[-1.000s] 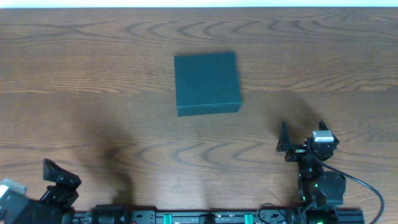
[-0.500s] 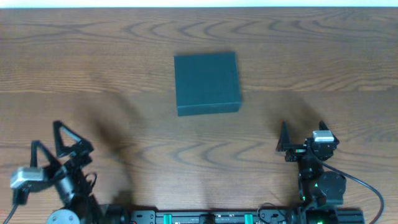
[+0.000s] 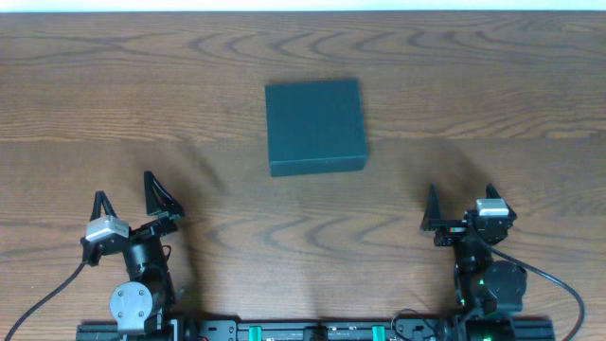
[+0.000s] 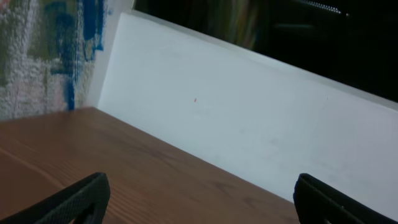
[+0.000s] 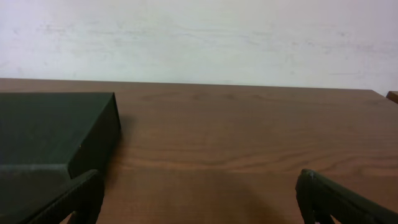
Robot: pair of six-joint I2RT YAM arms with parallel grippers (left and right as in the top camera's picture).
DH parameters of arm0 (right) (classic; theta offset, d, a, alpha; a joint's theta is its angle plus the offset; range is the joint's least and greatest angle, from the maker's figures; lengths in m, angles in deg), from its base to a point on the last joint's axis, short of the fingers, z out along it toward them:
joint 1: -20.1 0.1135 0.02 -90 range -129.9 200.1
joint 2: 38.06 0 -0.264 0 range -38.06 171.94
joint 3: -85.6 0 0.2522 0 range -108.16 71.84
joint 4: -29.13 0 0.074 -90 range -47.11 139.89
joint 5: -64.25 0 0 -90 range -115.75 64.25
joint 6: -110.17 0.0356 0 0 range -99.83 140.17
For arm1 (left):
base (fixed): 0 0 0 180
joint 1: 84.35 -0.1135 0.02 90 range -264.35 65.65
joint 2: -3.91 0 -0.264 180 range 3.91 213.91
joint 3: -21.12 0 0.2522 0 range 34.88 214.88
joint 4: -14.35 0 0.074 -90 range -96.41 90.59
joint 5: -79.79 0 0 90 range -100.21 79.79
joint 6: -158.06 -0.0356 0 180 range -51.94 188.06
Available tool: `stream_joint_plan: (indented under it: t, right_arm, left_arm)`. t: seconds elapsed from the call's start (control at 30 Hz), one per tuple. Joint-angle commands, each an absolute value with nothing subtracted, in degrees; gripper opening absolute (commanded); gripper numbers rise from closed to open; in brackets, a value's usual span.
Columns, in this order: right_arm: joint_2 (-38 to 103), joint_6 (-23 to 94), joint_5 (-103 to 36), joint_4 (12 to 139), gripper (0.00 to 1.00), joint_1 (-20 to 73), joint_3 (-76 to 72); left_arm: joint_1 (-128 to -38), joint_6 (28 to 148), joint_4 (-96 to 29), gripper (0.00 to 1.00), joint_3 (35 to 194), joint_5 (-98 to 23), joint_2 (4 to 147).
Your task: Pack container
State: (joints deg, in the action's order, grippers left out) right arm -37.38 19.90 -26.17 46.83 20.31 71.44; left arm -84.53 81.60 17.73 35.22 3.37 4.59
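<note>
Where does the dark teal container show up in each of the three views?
Overhead: the container sits just above the middle of the picture, nearer the right arm.
Left wrist: not in it; the table, a white wall, a paint-streaked panel and a dark area above show.
Right wrist: the container is at the left edge, in the lower half.
Shared landmark: the wood-grain table, visible in all three views.
</note>
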Motion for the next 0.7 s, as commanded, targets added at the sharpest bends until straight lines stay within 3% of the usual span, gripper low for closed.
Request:
stream_joint_plan:
  t: [0.0,0.3,0.67]
  right_arm:
    - [-37.7,20.1,-26.0,47.1,0.99,19.3,71.5]
    - [-37.7,20.1,-26.0,47.1,0.99,19.3,71.5]
    - [-37.7,20.1,-26.0,47.1,0.99,19.3,71.5]
  left_arm:
    - [-84.4,74.5,17.5,0.95,35.1,0.6,4.1]
    - [-87.6,74.9,-3.4,0.95,35.1,-3.3,4.1]
    - [-88.0,73.4,-3.6,0.95,35.2,-7.2,4.2]
